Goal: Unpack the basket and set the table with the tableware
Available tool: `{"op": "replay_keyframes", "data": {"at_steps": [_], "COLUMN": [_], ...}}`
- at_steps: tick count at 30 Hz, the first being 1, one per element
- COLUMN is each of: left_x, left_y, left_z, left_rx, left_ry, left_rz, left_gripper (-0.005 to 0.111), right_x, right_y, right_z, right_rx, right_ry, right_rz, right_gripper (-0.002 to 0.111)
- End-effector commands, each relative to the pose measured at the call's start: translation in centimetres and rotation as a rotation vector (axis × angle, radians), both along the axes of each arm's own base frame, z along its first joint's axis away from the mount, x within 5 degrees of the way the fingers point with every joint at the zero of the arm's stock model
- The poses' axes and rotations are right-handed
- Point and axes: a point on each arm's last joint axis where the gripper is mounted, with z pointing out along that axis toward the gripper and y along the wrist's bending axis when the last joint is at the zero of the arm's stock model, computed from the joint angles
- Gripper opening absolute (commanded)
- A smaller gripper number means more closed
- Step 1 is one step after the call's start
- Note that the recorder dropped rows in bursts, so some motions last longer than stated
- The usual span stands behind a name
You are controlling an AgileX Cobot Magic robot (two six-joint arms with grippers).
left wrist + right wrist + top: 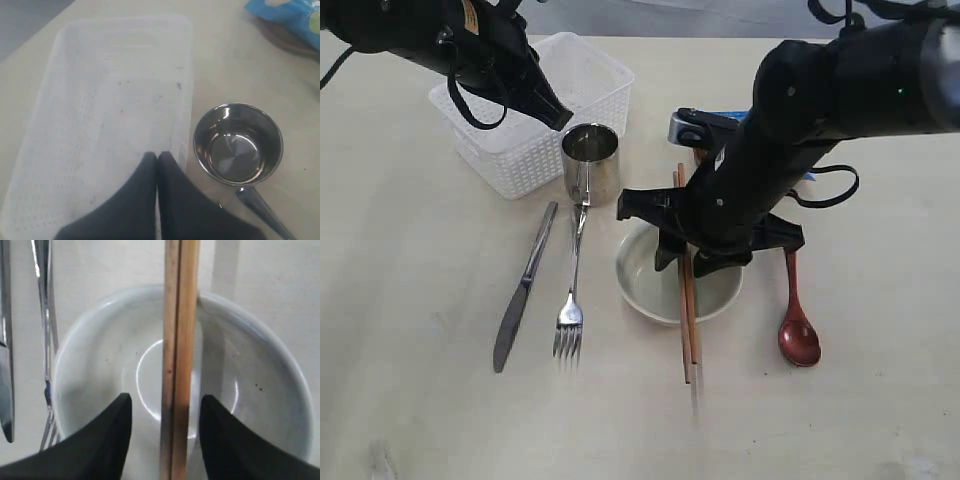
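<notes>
- Basket [523,166], white plastic, lattice walls: sitting upright toward the far left of the bench [410,390].
- Cup [591,160], steel, with handle: standing mouth up just beside the basket's right-hand wall, its handle pointing toward the near edge.
- Fork [570,305], silver: lying flat in front of the cup, tines toward the near edge, handle end reaching up to the cup's handle.
- Knife [523,285], silver: lying flat just left of the fork, running roughly alongside it and not touching it.
- Bowl [645,282], cream: sitting upright to the right of the fork, near the middle of the bench.
- Chopsticks [687,335], brown wood, one pair: lying side by side across the bowl, resting on its rim, both ends jutting past it.
- Spoon [798,335], dark red: lying flat to the right of the bowl, scoop toward the near edge, apart from the bowl.
- Plate [287,44], reddish-brown: showing only as an edge under a blue bag [285,11], apart from the cup.
- Right tool [165,399]: hovering low over the bowl, jaws standing apart and straddling the chopsticks, gripping nothing. A clear gap is showing on one side. The other finger is lying very close to the wood, and contact there cannot be told.
- Left tool [157,161]: hovering above the basket wall nearest the cup, fingers pressed together, carrying nothing.
</notes>
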Motion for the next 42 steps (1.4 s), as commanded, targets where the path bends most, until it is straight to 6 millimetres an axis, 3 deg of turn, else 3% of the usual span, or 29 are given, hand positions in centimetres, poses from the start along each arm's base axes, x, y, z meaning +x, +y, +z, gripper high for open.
{"op": "replay_keyframes", "data": {"at_steps": [1,11,19,26,39,42], "left_x": [-0.1,-0.2,0.1,0.1,0.1,0.1], "left_y": [0.2,0.2,0.1,0.1,0.1,0.1], "left_z": [0.1,0.1,0.3,0.3,0.3,0.3], "left_rx": [-0.007,-0.011,-0.028,-0.032,-0.032,-0.032], "left_ry": [0.004,0.013,-0.023,-0.026,-0.026,-0.026], "left_rz": [0.011,0.016,0.009,0.01,0.01,0.01], "left_gripper": [0.0,0.0,0.0,0.0,0.0,0.0], "right_x": [-0.4,-2.8,-5.3,-8.5,-15.5,-17.5], "right_y": [-0.3,-3.0,-6.7,-9.3,-14.3,-16.0], "right_z": [2.6,8.4,15.2,19.3,24.5,26.3], "right_rx": [0.026,-0.025,-0.077,-0.003,0.164,0.23], "right_ry": [-0.064,-0.192,-0.548,-0.727,-1.016,-1.202], "right_rz": [0.039,0.142,0.233,0.204,0.128,0.09], "right_gripper": [0.042,0.042,0.042,0.042,0.042,0.042]}}
